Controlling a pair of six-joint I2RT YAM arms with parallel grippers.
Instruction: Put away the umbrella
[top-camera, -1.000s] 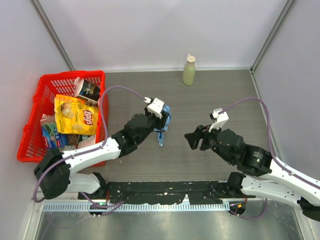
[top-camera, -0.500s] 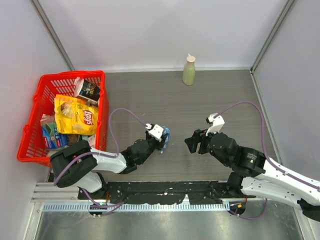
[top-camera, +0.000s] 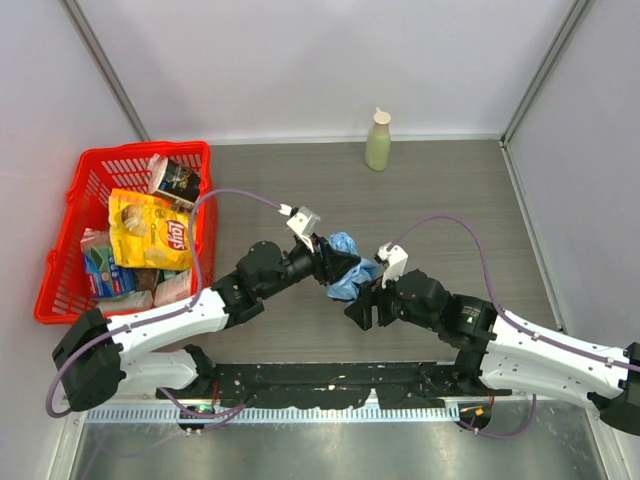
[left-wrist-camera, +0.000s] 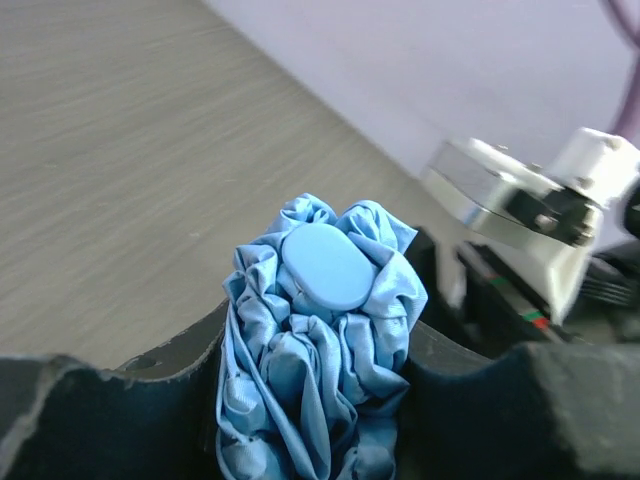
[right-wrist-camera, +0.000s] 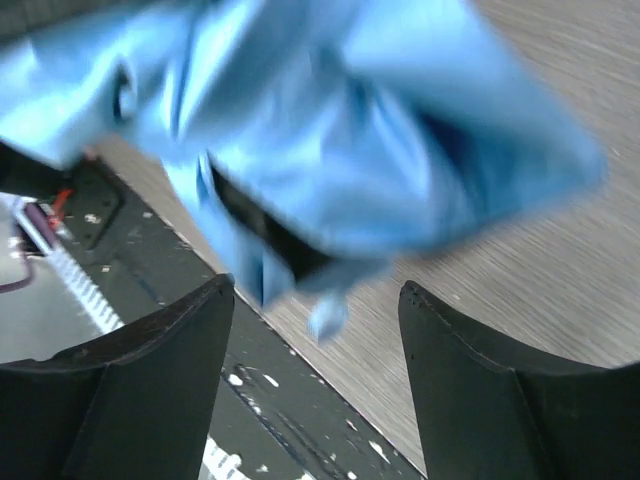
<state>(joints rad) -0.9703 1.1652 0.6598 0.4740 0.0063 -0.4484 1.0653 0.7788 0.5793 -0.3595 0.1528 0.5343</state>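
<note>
The umbrella (top-camera: 347, 268) is a crumpled sky-blue bundle held above the table between the two arms. My left gripper (top-camera: 322, 262) is shut on it. In the left wrist view the fabric (left-wrist-camera: 318, 370) fills the gap between the dark jaws, and its smooth oval end cap (left-wrist-camera: 326, 266) faces the camera. My right gripper (top-camera: 362, 306) stands open just below and right of the bundle. In the right wrist view the umbrella (right-wrist-camera: 330, 130) is a blurred blue mass ahead of the open right gripper (right-wrist-camera: 315, 345). A small blue tab (right-wrist-camera: 326, 316) hangs between the fingers without touching them.
A red basket (top-camera: 130, 150) full of snack bags stands at the left. A pale green bottle (top-camera: 378, 140) stands upright by the back wall. The black mounting plate (top-camera: 330, 382) runs along the table's near edge under the arms.
My left gripper has swung up and to the right with the umbrella. The right gripper has moved left to just beneath it, still open.
</note>
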